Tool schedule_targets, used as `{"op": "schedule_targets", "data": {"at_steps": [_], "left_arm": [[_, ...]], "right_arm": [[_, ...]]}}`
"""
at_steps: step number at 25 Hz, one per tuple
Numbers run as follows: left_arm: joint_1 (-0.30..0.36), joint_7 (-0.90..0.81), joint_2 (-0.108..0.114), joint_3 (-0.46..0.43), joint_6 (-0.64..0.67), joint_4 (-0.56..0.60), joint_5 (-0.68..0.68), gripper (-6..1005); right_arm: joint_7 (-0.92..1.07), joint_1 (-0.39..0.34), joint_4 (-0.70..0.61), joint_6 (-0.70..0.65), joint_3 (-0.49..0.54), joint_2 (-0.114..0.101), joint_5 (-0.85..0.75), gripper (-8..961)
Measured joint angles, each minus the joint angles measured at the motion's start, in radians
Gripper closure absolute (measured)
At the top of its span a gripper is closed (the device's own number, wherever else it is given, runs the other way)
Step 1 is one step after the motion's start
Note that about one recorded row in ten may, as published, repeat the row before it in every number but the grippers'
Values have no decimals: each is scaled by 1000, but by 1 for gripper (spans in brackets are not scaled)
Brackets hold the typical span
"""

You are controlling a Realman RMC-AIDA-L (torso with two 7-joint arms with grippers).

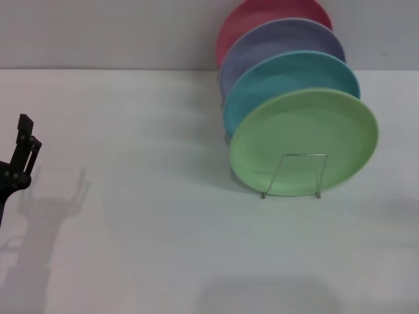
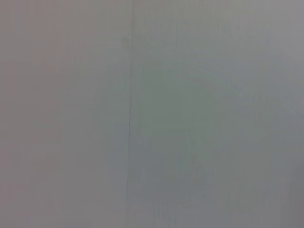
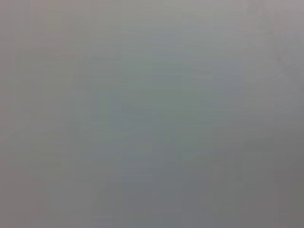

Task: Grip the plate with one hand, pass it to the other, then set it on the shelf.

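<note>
White worktop, pale wall behind it. Green plate stands on edge in the wire shelf, frontmost, right of centre. Behind it, stacked upright: turquoise plate, lavender plate, pink plate, each mostly covered by the one in front. Left claw sits at the far left edge, well apart from the plates, holding nothing; can't tell how far open. Right claw out of frame. Both wrist views show only blank grey.
</note>
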Motion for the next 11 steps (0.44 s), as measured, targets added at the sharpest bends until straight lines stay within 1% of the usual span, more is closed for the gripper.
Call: {"op": "schedule_targets", "data": {"at_steps": [4,11], "left_arm": [[3,-2,-2,1,1,3,1,167],[4,-2,-2,1,-1,3,1,167]], "right_arm": [[42,24,-5,90,0,-2,87,294],[36,67,-39,118,0,-4,102,296]]}}
